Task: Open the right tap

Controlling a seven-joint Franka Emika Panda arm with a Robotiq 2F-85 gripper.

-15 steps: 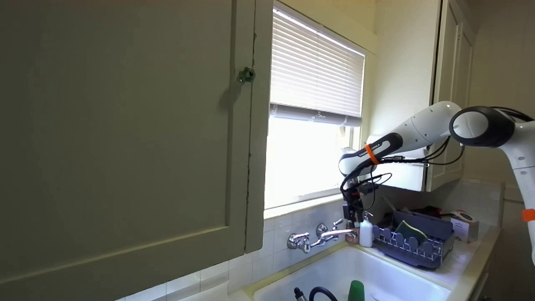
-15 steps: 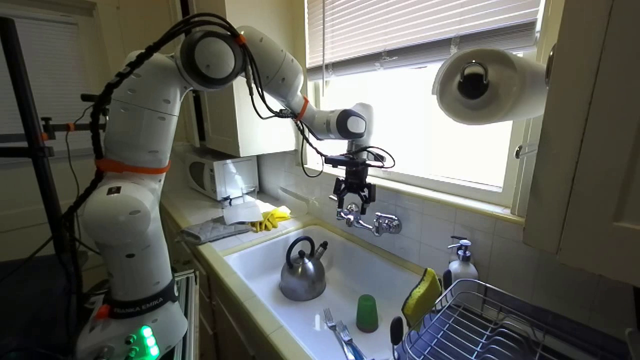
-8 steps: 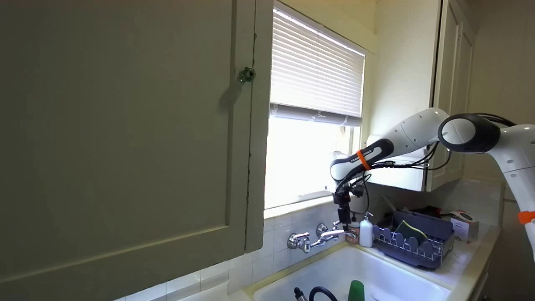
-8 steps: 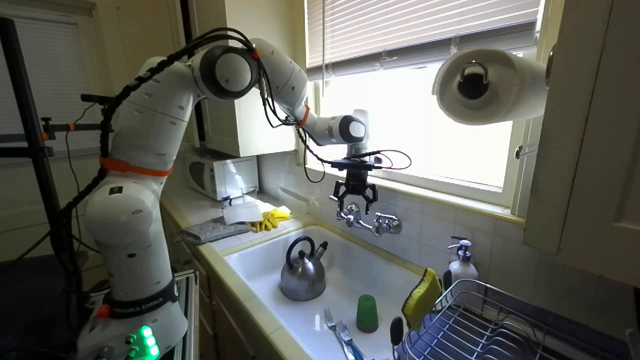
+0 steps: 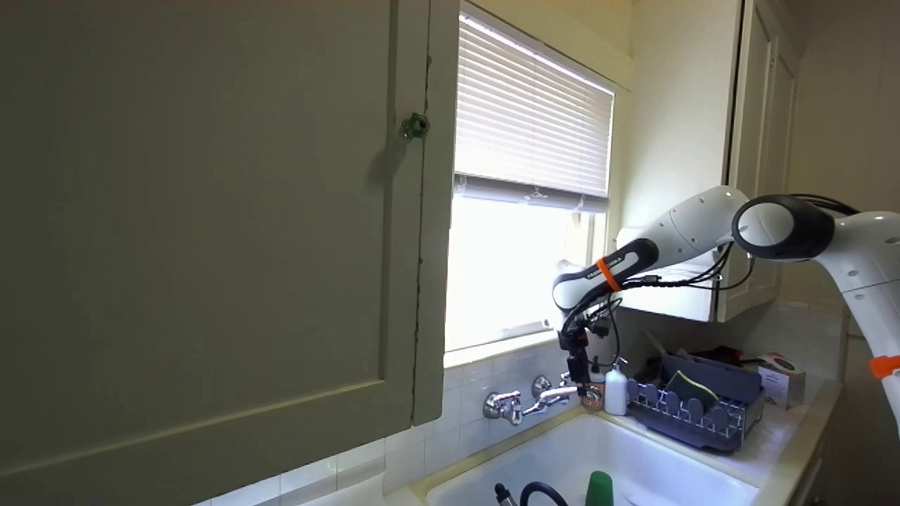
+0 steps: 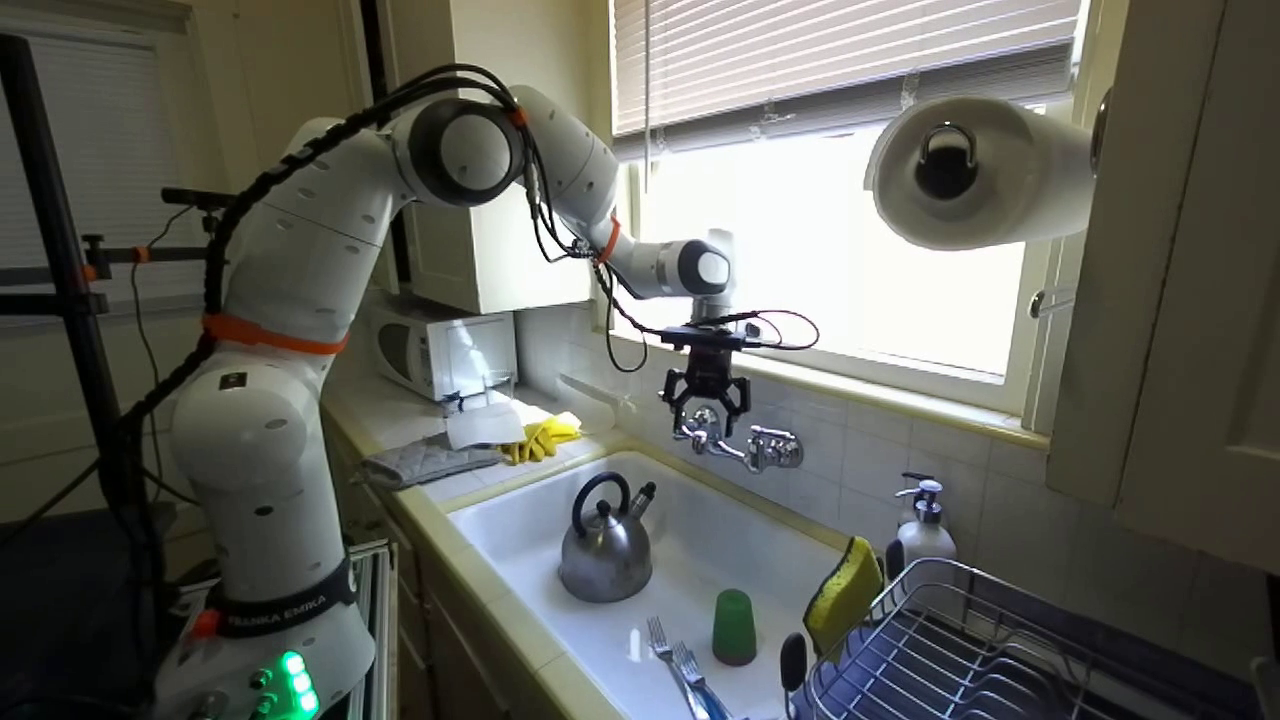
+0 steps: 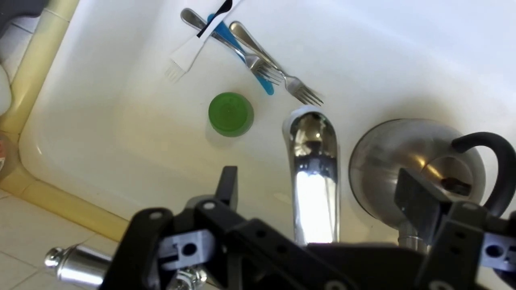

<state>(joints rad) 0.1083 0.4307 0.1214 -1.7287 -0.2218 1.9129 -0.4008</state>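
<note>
Right tap [image 7: 82, 266]: small shiny chrome lever w/ rounded knob tip, at the dish rack [image 5: 682, 430] end of the 2-handle faucet [image 6: 732, 452] on tiled wall [image 6: 865, 450] above the sink [image 6: 700, 535]; lower left in wrist view, part hidden by the gripper [image 7: 318, 178]. Fingers [image 7: 229, 187] wide apart, chrome spout [image 7: 315, 161] seen in the gap; can't tell re contact. Arm [image 6: 300, 265]: base band [image 6: 300, 606] reads "FRANKA EMIKA" in an exterior view; box [image 5: 782, 385] print too small to read. Sink white, smooth, w/ yellow tile edging [image 7: 76, 211]. Kettle [image 6: 605, 560]: dull metal, squat dome, black loop hdl. Cup [image 6: 734, 625]: green, tapered, narrow end up. Sponge [image 6: 845, 600]: yellow, dark back.
</note>
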